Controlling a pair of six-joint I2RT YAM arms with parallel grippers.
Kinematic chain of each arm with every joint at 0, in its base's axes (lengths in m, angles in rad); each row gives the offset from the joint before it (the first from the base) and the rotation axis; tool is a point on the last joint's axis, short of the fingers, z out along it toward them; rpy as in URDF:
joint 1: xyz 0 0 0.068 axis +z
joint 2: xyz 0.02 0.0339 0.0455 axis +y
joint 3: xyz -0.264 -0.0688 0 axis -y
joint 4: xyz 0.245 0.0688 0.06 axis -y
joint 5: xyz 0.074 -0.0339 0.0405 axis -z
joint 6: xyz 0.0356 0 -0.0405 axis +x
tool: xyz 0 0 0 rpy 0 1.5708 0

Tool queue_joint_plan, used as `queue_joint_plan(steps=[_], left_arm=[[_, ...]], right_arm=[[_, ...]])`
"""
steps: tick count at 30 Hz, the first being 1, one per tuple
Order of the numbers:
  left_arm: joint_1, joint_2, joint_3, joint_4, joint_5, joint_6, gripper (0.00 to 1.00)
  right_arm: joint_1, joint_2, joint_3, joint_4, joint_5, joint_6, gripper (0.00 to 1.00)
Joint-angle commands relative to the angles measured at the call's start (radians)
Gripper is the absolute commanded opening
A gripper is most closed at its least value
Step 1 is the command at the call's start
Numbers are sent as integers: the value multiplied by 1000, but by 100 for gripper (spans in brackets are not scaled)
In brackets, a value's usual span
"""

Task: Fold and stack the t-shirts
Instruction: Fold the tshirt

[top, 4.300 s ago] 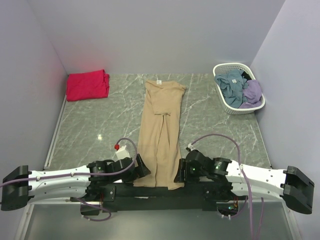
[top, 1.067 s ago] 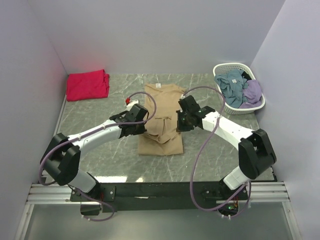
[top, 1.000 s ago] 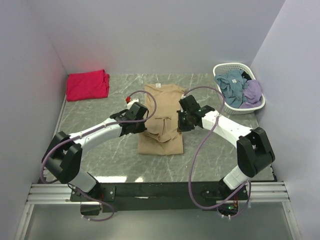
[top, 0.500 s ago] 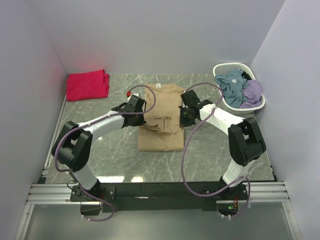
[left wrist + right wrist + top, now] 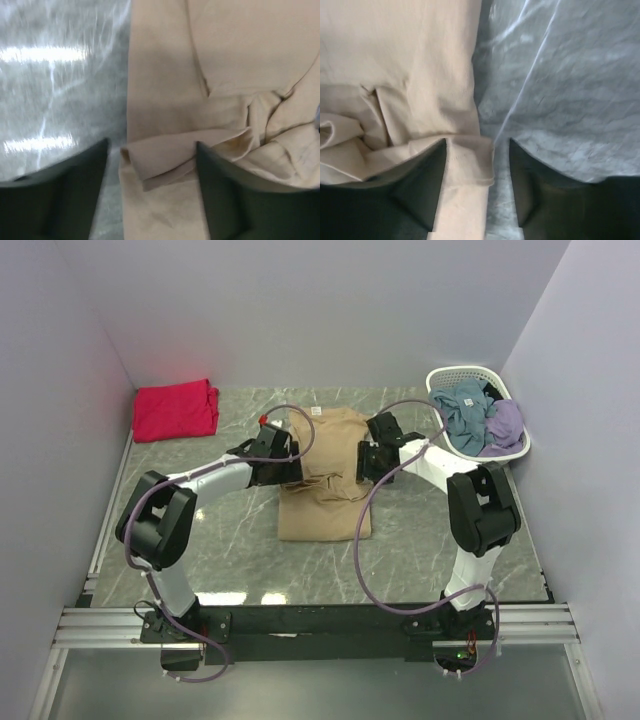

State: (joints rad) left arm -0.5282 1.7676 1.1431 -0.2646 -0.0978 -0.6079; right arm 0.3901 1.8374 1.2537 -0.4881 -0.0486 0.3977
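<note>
The tan t-shirt (image 5: 322,502) lies in the middle of the table, its lower half folded up over its upper half, with a rumpled ridge across the middle. Its white neck label (image 5: 318,411) shows at the far end. My left gripper (image 5: 285,466) is open over the folded hem's left corner (image 5: 160,161); its fingers (image 5: 55,195) straddle the cloth. My right gripper (image 5: 366,464) is open over the hem's right corner (image 5: 470,160), one finger (image 5: 545,195) over bare table. The red-pink t-shirt (image 5: 176,409) lies folded at the far left corner.
A white lattice basket (image 5: 448,438) holding blue and purple garments stands at the far right. Grey walls close the table on three sides. Marble tabletop (image 5: 200,530) shows on both sides of the tan shirt.
Both grippers have carried the tan shirt's lower hem from the near edge toward the collar, folding it over. In the last half second both moved slightly farther away.
</note>
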Motion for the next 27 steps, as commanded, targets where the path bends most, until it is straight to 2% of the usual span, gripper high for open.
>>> queue_joint_plan(steps=[1,4,8,11,14,15,22,27], left_arm=[[20,-16,72,82,13,51,89],[31,-39,104,85,0,80,98],[37,-91,109,64,10,91,99],[37,-160,81,59,49,97,99],[36,-184,79,30,194,96,98],[34,-180,78,22,284,97,96],[17,-166,-55,68,358,57,93],[17,-128,-68,103,382,42,93]], right_arm=[[-31,-44,46,88,-2,-17,64],[-45,-102,41,103,-20,-17,65],[-48,-182,30,76,-80,-16,66],[-48,-256,-22,83,-150,-8,66],[-39,-282,-62,48,-227,12,65],[-33,-286,-83,40,-229,12,65],[29,-319,-188,74,-240,44,61],[52,-282,-201,89,-246,52,61]])
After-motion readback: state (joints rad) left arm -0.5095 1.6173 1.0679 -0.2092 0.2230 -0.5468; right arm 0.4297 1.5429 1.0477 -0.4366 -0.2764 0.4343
